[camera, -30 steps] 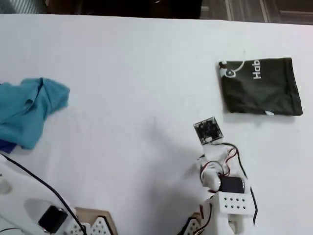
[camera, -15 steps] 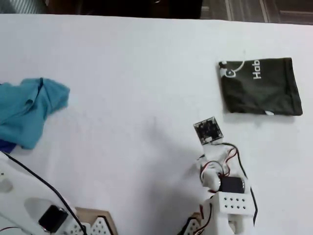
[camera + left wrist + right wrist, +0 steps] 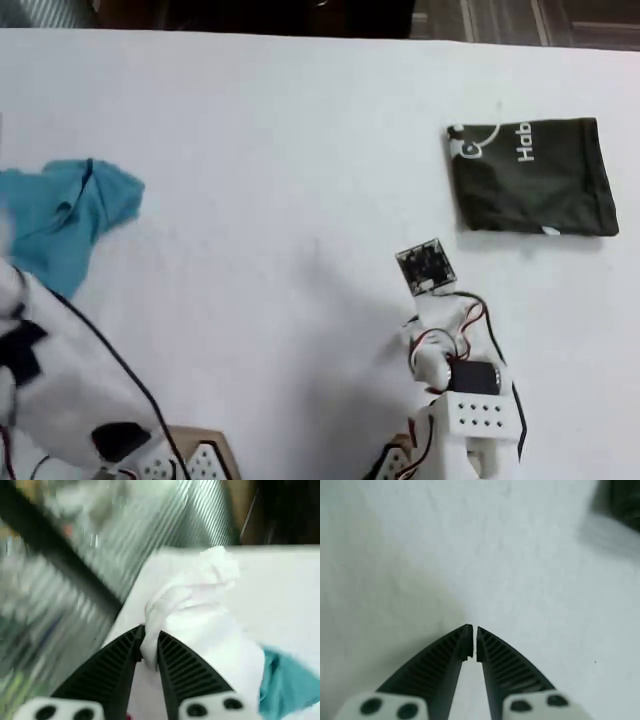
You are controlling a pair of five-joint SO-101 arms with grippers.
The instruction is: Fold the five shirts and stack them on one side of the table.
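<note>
Left gripper (image 3: 149, 652) pinches a fold of the white shirt (image 3: 200, 615) beside the teal shirt (image 3: 287, 685) — limp, light cloth, probably better held by a hem. Right gripper (image 3: 474, 645) closed, empty.

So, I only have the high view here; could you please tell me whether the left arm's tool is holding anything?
Observer: Yes. The left tool is shut on a bunched fold of a white shirt.
Operator: Thank you. And could you tell me what the right tool is doing?
Observer: The right tool is shut with nothing between its fingers, and it sits over bare table.
</note>
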